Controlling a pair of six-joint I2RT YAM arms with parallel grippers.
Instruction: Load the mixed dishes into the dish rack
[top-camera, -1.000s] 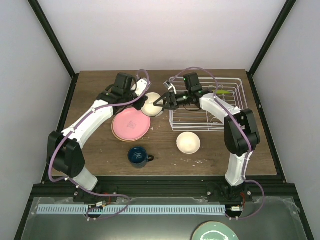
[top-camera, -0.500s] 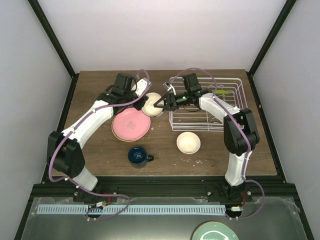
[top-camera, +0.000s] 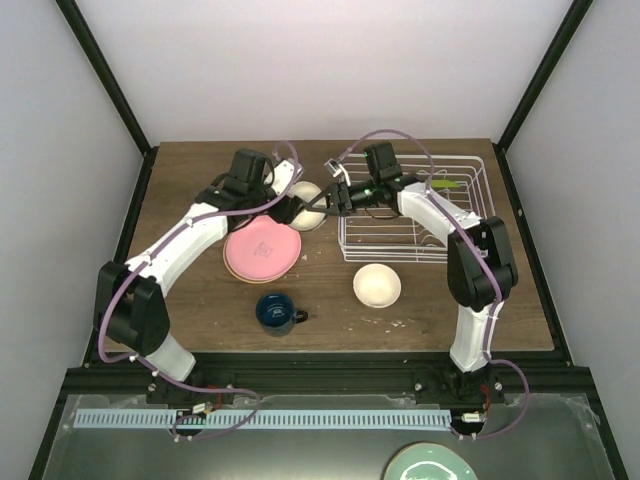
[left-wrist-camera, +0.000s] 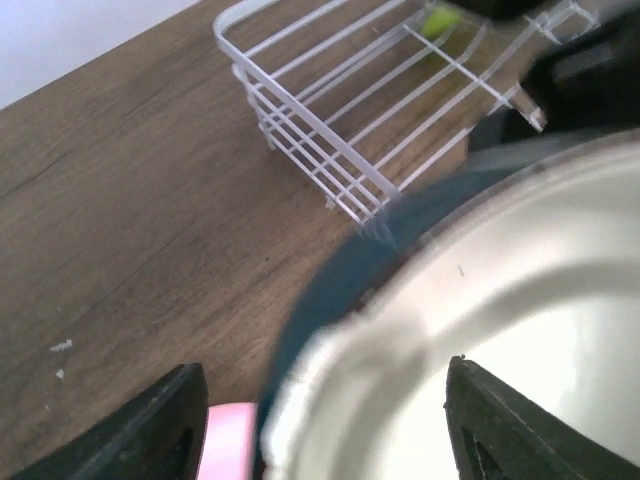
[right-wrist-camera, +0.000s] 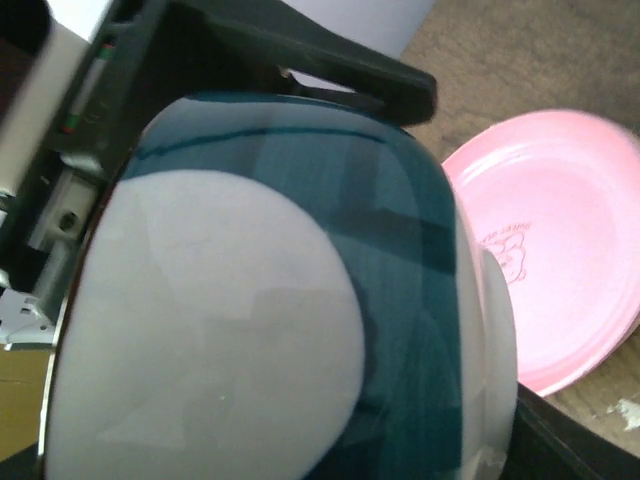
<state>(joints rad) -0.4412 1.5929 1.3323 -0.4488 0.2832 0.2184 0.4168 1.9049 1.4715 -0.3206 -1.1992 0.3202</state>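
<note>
A cream bowl (top-camera: 308, 214) with a teal outside hangs above the table between both grippers, just left of the dish rack (top-camera: 470, 170). My right gripper (top-camera: 323, 205) is shut on it; in the right wrist view the bowl's underside (right-wrist-camera: 220, 330) fills the space between the fingers of the right gripper (right-wrist-camera: 290, 380). My left gripper (top-camera: 292, 207) stands open, its fingers wide on either side of the bowl's rim (left-wrist-camera: 330, 370). A pink plate (top-camera: 262, 250), a second cream bowl (top-camera: 377, 285) and a dark blue mug (top-camera: 275, 310) lie on the table.
The white wire rack (left-wrist-camera: 300, 110) holds something lime green (top-camera: 445, 185) near its far side. A pale teal plate (top-camera: 430, 465) lies off the table at the bottom edge. The pink plate (right-wrist-camera: 560, 250) sits right below the held bowl.
My left jaws have opened off the bowl's rim. The right jaws have closed in on the bowl, which has shifted slightly toward the back.
</note>
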